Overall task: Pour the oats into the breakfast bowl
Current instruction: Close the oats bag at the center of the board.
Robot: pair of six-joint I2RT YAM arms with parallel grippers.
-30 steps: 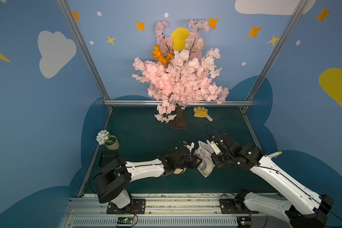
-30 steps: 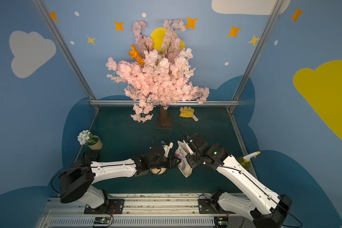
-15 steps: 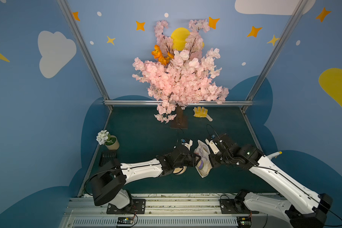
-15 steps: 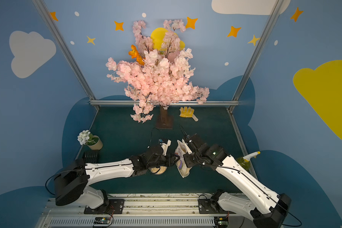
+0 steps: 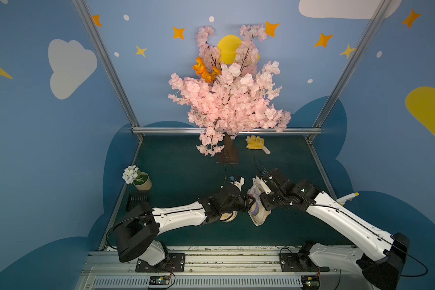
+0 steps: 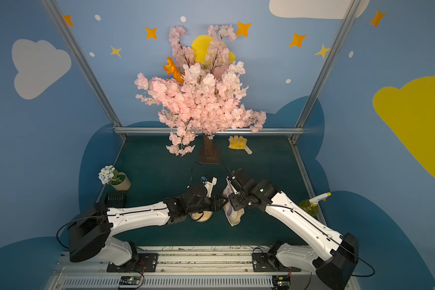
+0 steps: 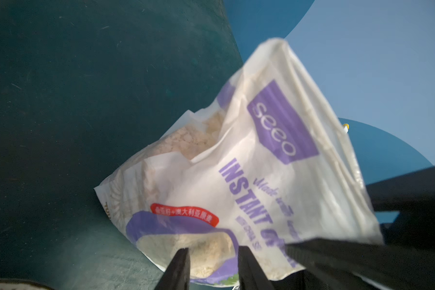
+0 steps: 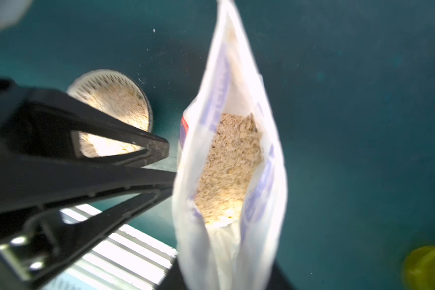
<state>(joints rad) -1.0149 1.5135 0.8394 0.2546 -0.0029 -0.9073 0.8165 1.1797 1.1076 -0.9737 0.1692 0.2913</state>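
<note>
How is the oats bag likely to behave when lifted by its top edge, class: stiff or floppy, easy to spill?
Probably floppy: the oats bag hangs creased and sagging from the right gripper. Likely bottom-heavy, since the oats sit low inside. Its mouth gapes open, so tilting could spill flakes.

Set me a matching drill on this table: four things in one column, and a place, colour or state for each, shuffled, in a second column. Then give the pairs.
Things
1. oats bag
2. breakfast bowl
3. yellow glove
4. flower pot

Descriptions
A. holds white flowers
B. purple print, mouth open
C. lies by the foot of the pink tree
D. round, cream-white, openwork wall

Pairs: 1-B, 2-D, 3-C, 4-A
</note>
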